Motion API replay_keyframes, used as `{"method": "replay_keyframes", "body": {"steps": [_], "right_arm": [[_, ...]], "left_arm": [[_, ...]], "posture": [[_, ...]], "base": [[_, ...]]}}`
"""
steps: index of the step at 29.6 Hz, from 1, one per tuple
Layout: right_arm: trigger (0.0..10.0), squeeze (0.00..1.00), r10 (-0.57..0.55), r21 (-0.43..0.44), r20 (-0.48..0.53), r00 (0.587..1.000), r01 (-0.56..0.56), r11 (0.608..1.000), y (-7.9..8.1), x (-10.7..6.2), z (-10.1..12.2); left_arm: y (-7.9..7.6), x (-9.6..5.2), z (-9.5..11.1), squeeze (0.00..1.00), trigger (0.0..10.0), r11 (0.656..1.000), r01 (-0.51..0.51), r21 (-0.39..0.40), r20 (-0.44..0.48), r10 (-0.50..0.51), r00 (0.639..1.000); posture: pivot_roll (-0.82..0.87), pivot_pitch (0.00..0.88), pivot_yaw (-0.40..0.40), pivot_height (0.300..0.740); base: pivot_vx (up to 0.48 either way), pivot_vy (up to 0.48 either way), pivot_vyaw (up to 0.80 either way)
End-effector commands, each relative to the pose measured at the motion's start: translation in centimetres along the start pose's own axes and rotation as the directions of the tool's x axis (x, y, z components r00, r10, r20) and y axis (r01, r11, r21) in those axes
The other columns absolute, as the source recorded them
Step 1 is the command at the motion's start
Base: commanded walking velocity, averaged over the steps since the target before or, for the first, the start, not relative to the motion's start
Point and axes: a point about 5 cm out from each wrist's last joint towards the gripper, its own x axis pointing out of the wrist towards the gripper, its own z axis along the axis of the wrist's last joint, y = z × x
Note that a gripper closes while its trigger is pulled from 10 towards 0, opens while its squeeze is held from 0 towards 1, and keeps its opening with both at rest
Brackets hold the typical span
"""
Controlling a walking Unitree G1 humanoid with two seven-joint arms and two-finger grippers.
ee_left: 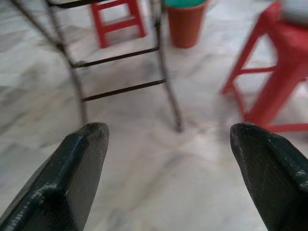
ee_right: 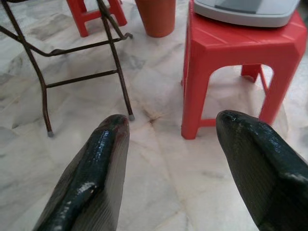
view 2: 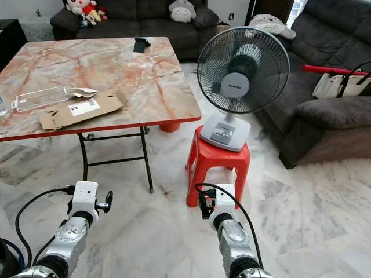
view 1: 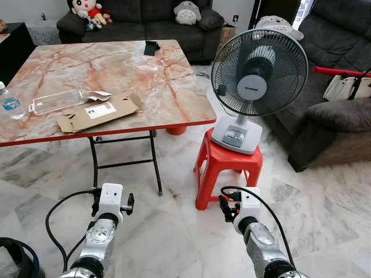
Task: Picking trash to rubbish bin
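1. Both grippers first, head camera: my left gripper (ee_left: 168,139) and right gripper (ee_right: 171,130) hang low over the marble floor (view 1: 174,231). From up here I only catch the wrists, left arm at about 7 o'clock, right arm at about 5 o'clock. Neither is holding anything.

2. Same head view, trash: a flattened cardboard box (view 1: 98,112) lies on the marble table (view 1: 145,69) near its front edge, roughly 10 o'clock. Touching its far side is a clear plastic tray (view 1: 57,101). A water bottle (view 1: 10,103) stands at the table's left edge, 9 o'clock. A small dark thing sits at the far side of the table, can't tell what.

3. Still the head view: a fan (view 1: 255,81) stands on a red stool (view 1: 226,168) at about 1 o'clock, just beside the table. Sofas sit behind, with plush toys on them.

4. Left wrist cam: fingers (ee_left: 77,168) spread wide, nothing between them, pointing at the table legs (ee_left: 163,72). An orange bucket (ee_left: 185,24) is under the table.

5. Right wrist cam: fingers (ee_right: 96,173) wide apart too and empty, with the red stool ahead and the fan's base on top of it.
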Motion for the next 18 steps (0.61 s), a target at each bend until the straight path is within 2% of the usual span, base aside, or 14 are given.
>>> {"method": "replay_keyframes", "body": {"steps": [1,4,5,6,7,8,9,10,12,14,15,16,17,18], "right_arm": [[10.0,0.0,0.012,-0.006,0.025,1.0,-0.012,1.0,0.3,0.3,0.7],[10.0,0.0,0.013,-0.003,0.022,1.0,-0.013,1.0,0.3,0.2,0.5],[10.0,0.0,0.013,-0.003,0.021,1.0,-0.013,1.0,0.3,0.2,0.5],[10.0,0.0,0.013,-0.003,0.021,1.0,-0.013,1.0,0.3,0.2,0.5],[10.0,0.0,0.013,-0.002,0.019,1.0,-0.013,1.0,0.2,0.1,0.4],[10.0,0.0,0.012,-0.002,0.018,1.0,-0.012,1.0,0.2,0.1,0.3],[10.0,0.0,0.012,-0.002,0.018,1.0,-0.012,1.0,0.2,0.1,0.3],[10.0,0.0,0.011,-0.002,0.017,1.0,-0.011,1.0,0.1,0.1,0.3],[10.0,0.0,0.011,-0.002,0.016,1.0,-0.011,1.0,0.1,0.1,0.2],[10.0,0.0,0.009,-0.002,0.013,1.0,-0.009,1.0,0.0,0.0,0.2],[10.0,0.0,0.009,-0.002,0.013,1.0,-0.009,1.0,0.0,0.0,0.2],[10.0,0.0,0.006,0.0,0.013,1.0,-0.006,1.0,0.0,0.0,0.2],[10.0,0.0,0.006,0.0,0.013,1.0,-0.006,1.0,0.0,0.0,0.2],[10.0,0.0,0.006,-0.001,0.013,1.0,-0.006,1.0,0.0,0.0,0.2]], "left_arm": [[-0.7,0.8,1.8,0.0,10.0,0.999,0.033,-0.041,0.064,-0.03,0.997],[-0.6,1.5,3.1,0.0,10.0,0.978,0.022,-0.209,0.085,-0.004,0.996],[-0.5,1.7,3.4,0.0,10.0,0.968,0.026,-0.25,0.09,-0.003,0.996],[-0.5,1.7,3.4,0.0,10.0,0.968,0.026,-0.25,0.09,-0.003,0.996],[0.1,2.2,4.4,0.0,10.0,0.892,0.007,-0.453,0.099,0.043,0.994],[0.4,2.4,4.8,0.0,10.0,0.846,0.003,-0.533,0.099,0.059,0.993],[0.4,2.4,4.8,0.0,10.0,0.846,0.003,-0.533,0.099,0.059,0.993],[0.3,2.7,5.1,0.0,10.0,0.763,0.022,-0.646,0.09,0.047,0.995],[-0.1,2.8,5.3,0.0,10.0,0.741,0.051,-0.669,0.101,0.023,0.995],[-0.3,2.9,5.6,0.0,10.0,0.829,0.022,-0.559,0.1,0.041,0.994],[-0.3,2.9,5.6,0.0,10.0,0.829,0.022,-0.559,0.1,0.041,0.994],[-0.3,2.9,5.6,0.0,10.0,0.887,-0.044,-0.459,0.07,0.085,0.994],[-0.2,2.9,5.5,0.0,10.0,0.894,-0.058,-0.445,0.062,0.095,0.994],[0.2,2.8,4.9,0.0,10.0,0.92,-0.124,-0.372,0.003,0.135,0.991]], "posture": [[0.05,0.021,-0.067,0.74],[0.04,0.022,-0.071,0.74],[0.04,0.022,-0.071,0.74],[0.04,0.022,-0.071,0.74],[0.04,0.023,-0.073,0.74],[0.04,0.022,-0.073,0.74],[0.04,0.022,-0.073,0.74],[0.04,0.022,-0.073,0.74],[0.04,0.019,-0.072,0.74],[0.04,0.02,-0.071,0.74],[0.04,0.02,-0.071,0.74],[0.04,0.02,-0.071,0.74],[0.04,0.02,-0.071,0.74],[0.03,0.019,-0.073,0.74]], "base": [[0.0,0.0,0.0],[0.0,0.0,0.0],[0.0,0.0,0.0],[0.0,0.0,0.0],[0.0,0.0,0.0],[0.0,0.0,0.0],[0.0,0.0,0.0],[0.0,0.0,0.0],[0.0,0.0,0.0],[0.0,0.0,0.0],[0.0,0.0,0.0],[0.0,0.0,0.0],[0.0,0.0,0.0],[0.0,0.0,0.0]]}}
